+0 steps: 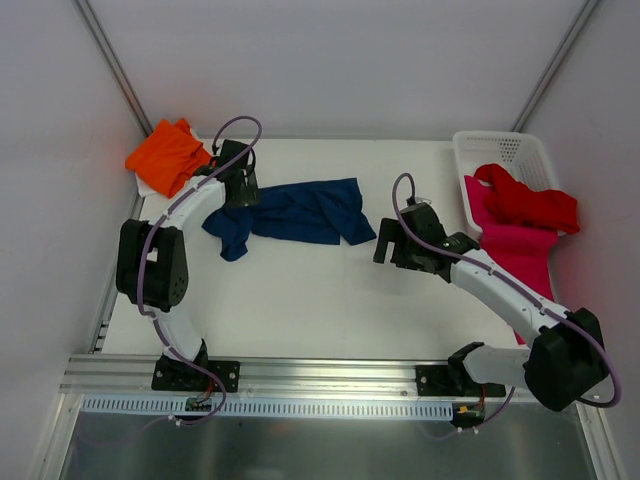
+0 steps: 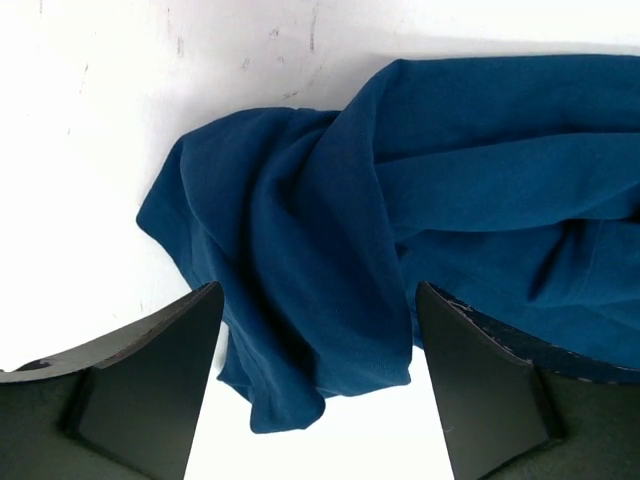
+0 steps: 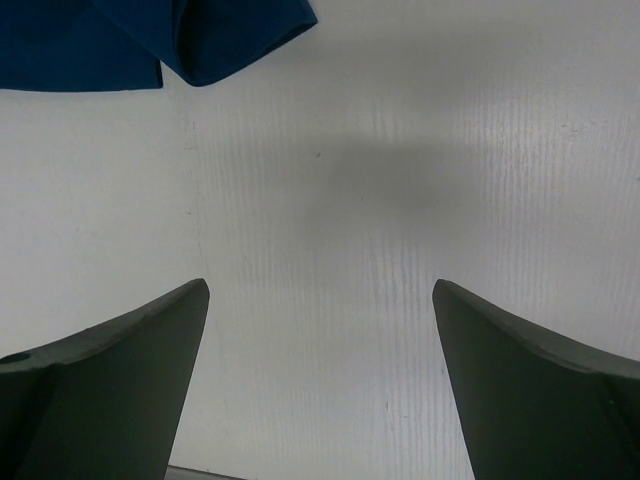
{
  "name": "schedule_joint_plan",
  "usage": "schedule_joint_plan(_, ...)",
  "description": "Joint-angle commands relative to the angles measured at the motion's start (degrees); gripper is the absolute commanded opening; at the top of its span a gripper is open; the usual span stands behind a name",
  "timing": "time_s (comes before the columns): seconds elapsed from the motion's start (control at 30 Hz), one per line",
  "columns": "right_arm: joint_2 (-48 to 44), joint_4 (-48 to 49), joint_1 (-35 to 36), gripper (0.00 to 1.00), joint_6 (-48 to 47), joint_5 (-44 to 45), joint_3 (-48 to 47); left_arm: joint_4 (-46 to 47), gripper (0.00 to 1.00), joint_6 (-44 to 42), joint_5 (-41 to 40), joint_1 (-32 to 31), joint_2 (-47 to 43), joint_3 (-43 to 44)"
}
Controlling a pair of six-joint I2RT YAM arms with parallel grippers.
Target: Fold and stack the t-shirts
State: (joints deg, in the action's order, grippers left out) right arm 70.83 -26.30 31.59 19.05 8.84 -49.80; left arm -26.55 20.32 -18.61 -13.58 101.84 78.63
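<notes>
White table [image 1: 300, 310]: navy tee [image 1: 300, 212] crumpled; orange tee [image 1: 167, 155] left of it; red tee [image 1: 530, 203], pink tee [image 1: 520, 252] right, over basket [image 1: 505, 148]. Left gripper [image 2: 320, 295], right gripper [image 3: 320, 290] gaping, empty. We judge the orange tee folded.

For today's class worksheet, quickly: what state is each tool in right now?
Left tool: open, straddling the navy t-shirt, not clamped on it.
Right tool: open, empty, above the table.
</notes>
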Motion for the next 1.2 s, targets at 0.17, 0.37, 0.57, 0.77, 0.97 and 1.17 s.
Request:
schedule_joint_plan(0.17,-2.7,0.6,-0.1,0.99,1.0,1.4,1.0,-0.3,0.56,0.2,-1.4,-0.5,1.8,2.8)
schedule_joint_plan(0.37,-2.7,0.5,-0.1,0.99,1.3,1.4,1.8,-0.4,0.18,0.4,-2.0,-0.5,1.8,2.8)
schedule_joint_plan(0.57,-1.5,1.3,-0.1,0.99,1.8,0.1,1.7,-0.8,0.0,0.9,-1.5,-0.6,-2.8,2.8)
schedule_joint_plan(0.77,1.9,1.2,-0.1,1.0,0.6,-0.9,-3.3,-7.1,0.0,-3.3,-0.7,-3.0,-13.4,8.4)
schedule_joint_plan(0.97,9.4,1.8,0.3,0.99,0.3,-1.8,-9.8,-9.7,0.0,-8.3,12.8,-7.3,-27.4,15.0)
schedule_joint_plan(1.17,15.3,3.2,3.3,0.99,1.8,-2.0,-12.0,-9.8,0.0,-12.7,28.4,-8.2,-35.7,18.6)
